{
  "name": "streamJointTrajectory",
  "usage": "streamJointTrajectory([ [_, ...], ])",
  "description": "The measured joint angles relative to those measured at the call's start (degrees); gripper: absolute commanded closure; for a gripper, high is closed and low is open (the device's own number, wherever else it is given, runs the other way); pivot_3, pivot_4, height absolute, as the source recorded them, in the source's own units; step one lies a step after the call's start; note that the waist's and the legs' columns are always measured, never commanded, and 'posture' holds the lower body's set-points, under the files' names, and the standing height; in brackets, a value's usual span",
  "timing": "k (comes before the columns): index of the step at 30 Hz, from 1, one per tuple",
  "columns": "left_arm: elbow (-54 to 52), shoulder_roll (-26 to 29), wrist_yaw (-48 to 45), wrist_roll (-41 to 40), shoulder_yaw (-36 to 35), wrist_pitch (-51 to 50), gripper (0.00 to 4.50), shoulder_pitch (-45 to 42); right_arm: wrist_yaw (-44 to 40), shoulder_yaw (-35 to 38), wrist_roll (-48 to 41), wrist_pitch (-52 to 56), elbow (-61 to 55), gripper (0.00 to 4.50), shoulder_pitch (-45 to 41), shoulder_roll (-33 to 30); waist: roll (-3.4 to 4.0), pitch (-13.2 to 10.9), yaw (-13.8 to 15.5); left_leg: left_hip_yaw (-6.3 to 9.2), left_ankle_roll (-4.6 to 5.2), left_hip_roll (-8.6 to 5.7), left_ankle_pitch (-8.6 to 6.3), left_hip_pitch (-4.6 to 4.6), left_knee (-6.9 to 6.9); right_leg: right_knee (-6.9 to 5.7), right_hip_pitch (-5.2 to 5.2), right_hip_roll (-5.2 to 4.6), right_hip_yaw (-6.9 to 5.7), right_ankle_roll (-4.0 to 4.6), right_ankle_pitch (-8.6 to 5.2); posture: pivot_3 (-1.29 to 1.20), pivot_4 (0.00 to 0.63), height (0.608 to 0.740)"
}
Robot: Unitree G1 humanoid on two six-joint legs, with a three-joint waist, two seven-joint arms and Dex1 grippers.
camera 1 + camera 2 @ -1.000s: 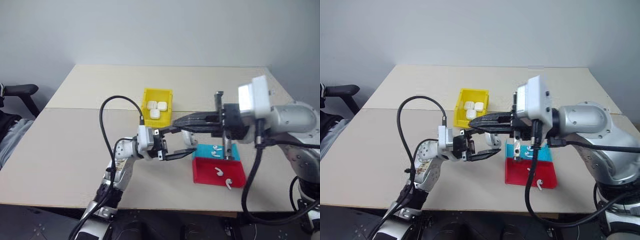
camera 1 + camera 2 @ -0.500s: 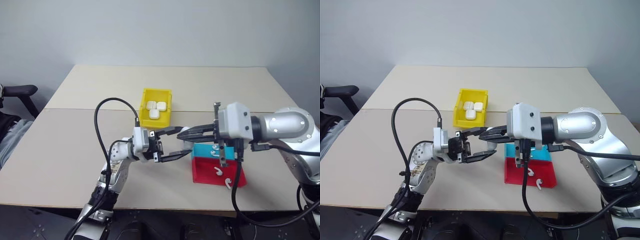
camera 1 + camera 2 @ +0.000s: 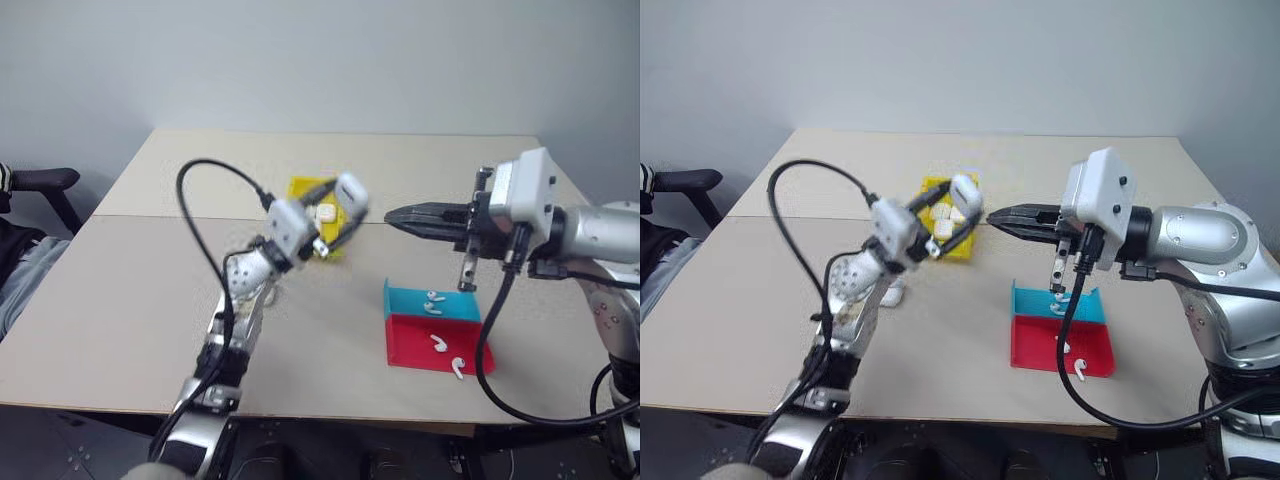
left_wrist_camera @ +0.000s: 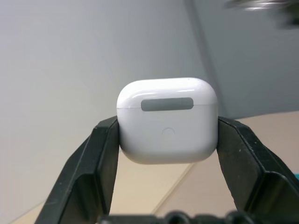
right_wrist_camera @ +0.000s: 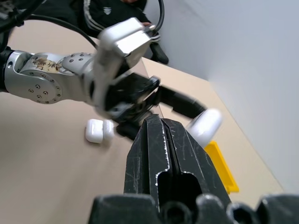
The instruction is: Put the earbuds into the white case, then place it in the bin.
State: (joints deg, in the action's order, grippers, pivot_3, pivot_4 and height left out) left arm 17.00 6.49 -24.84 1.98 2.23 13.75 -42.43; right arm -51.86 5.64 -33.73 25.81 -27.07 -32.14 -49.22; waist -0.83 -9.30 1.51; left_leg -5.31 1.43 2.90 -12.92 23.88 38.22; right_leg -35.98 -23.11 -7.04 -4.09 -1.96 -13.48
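The left gripper (image 4: 167, 128) is clamped on the white case (image 4: 167, 120), one black finger pressed against each narrow side; the case's lid is closed and it sits upright between the fingertips, clear of any surface. From the head cameras the case (image 3: 350, 191) is held aloft at the right edge of the far part of the yellow bin (image 3: 303, 187), which stands on the tan table (image 3: 130, 290) and holds more white cases (image 3: 323, 213), though motion blur makes it hard to count them. The right gripper (image 3: 392, 214) has its fingers pressed fully together with nothing between them, pointing roughly level toward the held case and well apart from it. Below the right arm lie a shallow teal tray (image 3: 400, 299) and, just nearer the robot and touching it, a shallow red tray (image 3: 410, 350). Two earbuds (image 3: 432, 303) lie in the teal tray, and two more earbuds (image 3: 447, 356) lie in the red one. In the right wrist view, two further white cases (image 5: 98, 130) rest side by side on the table beneath the left arm. A dark chair (image 3: 35, 185) stands off the table's left edge.
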Motion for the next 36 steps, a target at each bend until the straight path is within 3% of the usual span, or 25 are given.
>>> streamJointTrajectory([
  [5, 6.8, 0.9, 14.3, 8.9, 0.1, -11.2, 1.67, -5.0, 4.0, 0.3, 0.8, 2.3, -2.7, 4.48, 5.8, 0.3, 0.00, 0.0, -0.3, -0.11, 0.01, -0.01, 0.00, 0.09, 0.00, 0.02, -0.09, -0.02, 0.02, -0.04, 0.00, 0.00, 0.150, 0.740],
  [10, 12.1, 1.3, 16.1, 10.3, 0.8, -14.2, 1.67, -5.0, 5.3, 0.3, 1.6, 3.1, -4.0, 4.48, 8.7, 0.2, -0.03, 0.0, -0.5, -0.11, 0.00, 0.00, 0.00, 0.10, 0.00, -0.01, -0.11, -0.02, 0.01, -0.05, -0.01, 0.00, 0.150, 0.740],
  [15, 18.8, 2.0, 15.5, 10.3, 2.2, -13.3, 0.16, -7.2, 6.8, 0.3, 3.2, 4.4, -3.9, 4.50, 8.8, 0.0, -0.04, 0.0, -0.5, -0.11, -0.01, -0.01, 0.00, 0.10, 0.00, 0.00, -0.12, -0.02, 0.00, -0.04, -0.01, 0.00, 0.150, 0.740],
  [18, 20.0, 5.2, 6.2, 9.8, 5.4, -11.6, 0.05, -8.3, 7.0, 0.3, 3.5, 4.7, -3.9, 4.50, 8.9, 0.0, -0.03, 0.0, -0.8, -0.16, -0.05, -0.01, 0.03, 0.15, -0.01, -0.01, -0.17, -0.02, 0.00, -0.04, -0.01, 0.00, 0.150, 0.740],
  [20, 19.0, 4.7, 4.6, 8.5, 5.0, -12.0, 0.05, -8.7, 7.0, 0.3, 4.0, 4.7, -3.9, 4.50, 9.0, 0.0, -0.03, 0.0, -0.8, -0.15, -0.04, -0.01, 0.03, 0.16, 0.00, 0.00, -0.16, -0.02, 0.00, -0.04, -0.01, 0.00, 0.150, 0.740],
  [24, 10.6, 4.6, 2.3, 4.1, 3.3, -13.6, 0.05, -6.8, 6.8, 0.2, 5.5, 4.7, -3.9, 4.50, 11.0, -0.5, -0.05, 0.0, -0.8, -0.12, -0.05, 0.00, 0.03, 0.18, 0.01, 0.00, -0.16, -0.02, 0.01, -0.04, -0.01, 0.00, 0.150, 0.740],
  [27, 0.4, 7.1, -7.4, -5.7, 1.3, -21.0, 0.05, -2.4, 4.5, 1.5, 6.1, 3.8, -3.6, 4.50, 14.1, -2.6, -0.05, 0.0, -1.0, -0.14, -0.13, 0.02, 0.08, 0.15, 0.00, -0.01, -0.16, -0.02, 0.02, -0.04, -0.01, 0.00, 0.150, 0.740],
  [32, -19.1, 21.2, -26.3, -21.6, -3.1, -30.0, 0.05, 12.8, -6.4, 10.5, 7.9, -4.1, 0.8, 4.50, 24.9, -9.4, -0.03, 0.0, -1.4, -0.14, -0.22, 0.05, 0.13, -0.04, -0.03, -0.06, -0.06, -0.01, 0.10, -0.05, -0.03, 0.00, 0.150, 0.740],
  [36, -30.7, 32.5, -33.9, -31.0, -10.7, -36.0, 0.05, 23.8, -16.8, 19.5, 9.0, -12.8, 7.8, 4.50, 32.1, -12.2, -0.03, 0.0, -1.2, -0.08, -0.12, 0.07, 0.07, -0.24, -0.04, -0.07, 0.08, -0.01, 0.11, -0.06, -0.06, 0.00, 0.150, 0.740],
])
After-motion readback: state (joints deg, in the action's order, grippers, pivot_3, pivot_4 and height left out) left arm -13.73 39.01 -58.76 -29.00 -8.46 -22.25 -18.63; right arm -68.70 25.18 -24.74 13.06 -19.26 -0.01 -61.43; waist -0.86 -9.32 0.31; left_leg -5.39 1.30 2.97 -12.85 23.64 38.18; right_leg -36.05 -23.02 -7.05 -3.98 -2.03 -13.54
